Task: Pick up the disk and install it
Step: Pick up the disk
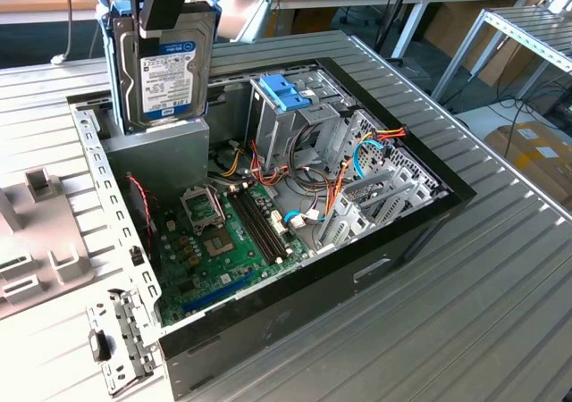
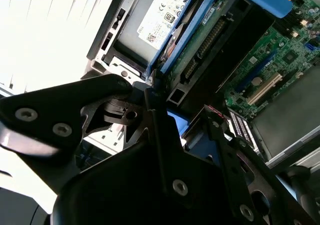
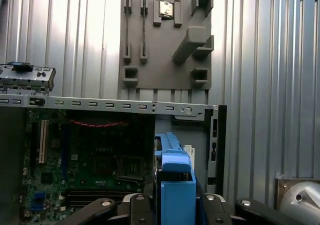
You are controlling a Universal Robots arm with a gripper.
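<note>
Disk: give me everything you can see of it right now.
The disk is a flat rectangular drive, dark body with a white-and-blue label facing the exterior view, framed by bright blue plastic rails. It stands upright on edge, held at its top by the gripper, jaws shut on it. Its lower edge is by a grey box in the open case; contact there cannot be told.

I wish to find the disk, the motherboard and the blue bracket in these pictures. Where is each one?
disk (image 1: pixel 170 67): exterior view, on its labelled face.
motherboard (image 1: pixel 198 268): exterior view, on bare green board near its middle.
blue bracket (image 1: pixel 284 92): exterior view, on its top face.
</note>
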